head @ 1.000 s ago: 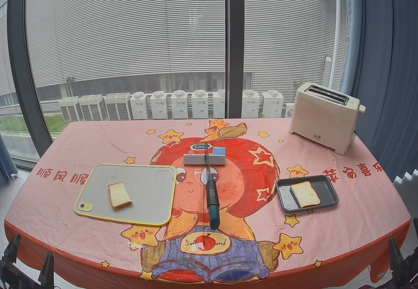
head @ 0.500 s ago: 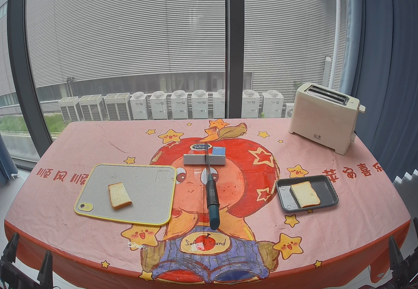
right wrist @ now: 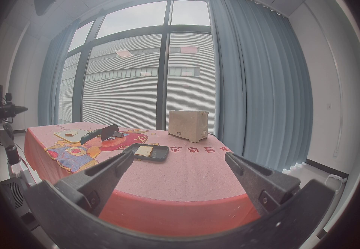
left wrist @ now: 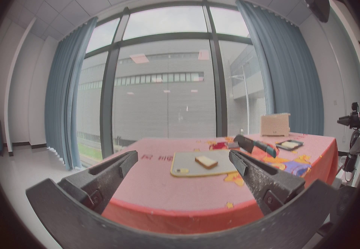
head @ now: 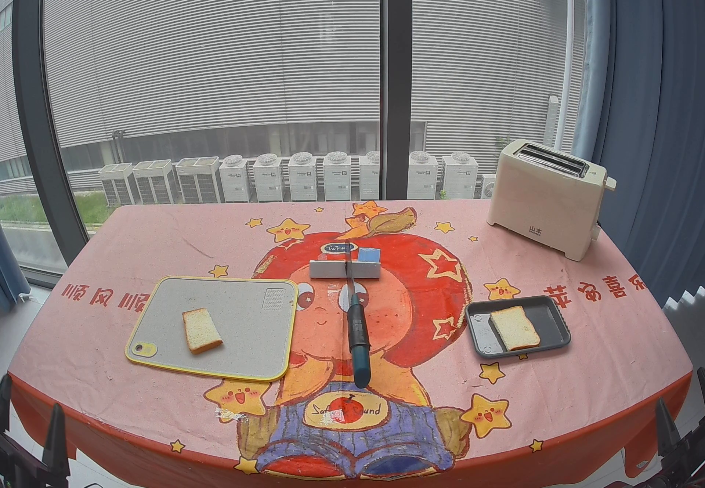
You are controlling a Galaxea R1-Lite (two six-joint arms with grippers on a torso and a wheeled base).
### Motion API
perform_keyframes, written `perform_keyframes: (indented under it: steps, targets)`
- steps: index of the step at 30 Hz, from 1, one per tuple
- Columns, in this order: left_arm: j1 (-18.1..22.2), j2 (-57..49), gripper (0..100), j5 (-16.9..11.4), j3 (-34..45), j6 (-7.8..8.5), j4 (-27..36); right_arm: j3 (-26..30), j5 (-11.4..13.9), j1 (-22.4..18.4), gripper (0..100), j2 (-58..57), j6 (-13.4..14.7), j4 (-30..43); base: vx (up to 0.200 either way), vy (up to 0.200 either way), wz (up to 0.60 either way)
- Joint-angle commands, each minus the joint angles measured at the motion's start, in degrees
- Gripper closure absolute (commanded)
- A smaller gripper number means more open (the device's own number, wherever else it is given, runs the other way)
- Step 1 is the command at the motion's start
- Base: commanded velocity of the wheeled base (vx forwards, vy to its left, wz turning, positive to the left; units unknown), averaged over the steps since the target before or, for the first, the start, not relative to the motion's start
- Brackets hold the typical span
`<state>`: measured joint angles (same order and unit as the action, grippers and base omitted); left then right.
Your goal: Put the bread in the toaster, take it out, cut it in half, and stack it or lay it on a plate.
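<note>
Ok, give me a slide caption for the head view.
Bread on the board, more bread in the tray, knife between them, toaster at the back right.

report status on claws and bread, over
Left claw and right claw open, empty, short of the table. One bread piece on cutting board, second piece on tray. Knife between them, blocking neither.

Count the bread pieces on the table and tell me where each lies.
2. One bread piece lies on the cutting board, robot's left; the second bread piece lies in the dark tray, robot's right. Anything deep inside the toaster would be hidden.
</note>
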<state>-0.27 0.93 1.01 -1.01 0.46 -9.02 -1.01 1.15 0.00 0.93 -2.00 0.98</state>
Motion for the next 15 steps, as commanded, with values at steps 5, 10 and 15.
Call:
perform_keyframes:
  steps: [5, 10, 15]
  targets:
    - [-0.1, -0.5, 0, 0.2, 1.0, 0.33, -1.9, 0.9, 0.0, 0.0, 0, -0.8, 0.0, 0.0, 0.000, 0.000, 0.00]
    - [-0.1, -0.5, 0, -1.3, 1.0, 0.94, -0.3, 0.9, 0.1, 0.0, 0, -0.8, 0.0, 0.0, 0.000, 0.000, 0.00]
    - [-0.1, -0.9, 0, -2.2, 1.0, 1.47, 0.7, 0.9, 0.1, 0.0, 0, -0.8, 0.0, 0.0, 0.000, 0.000, 0.00]
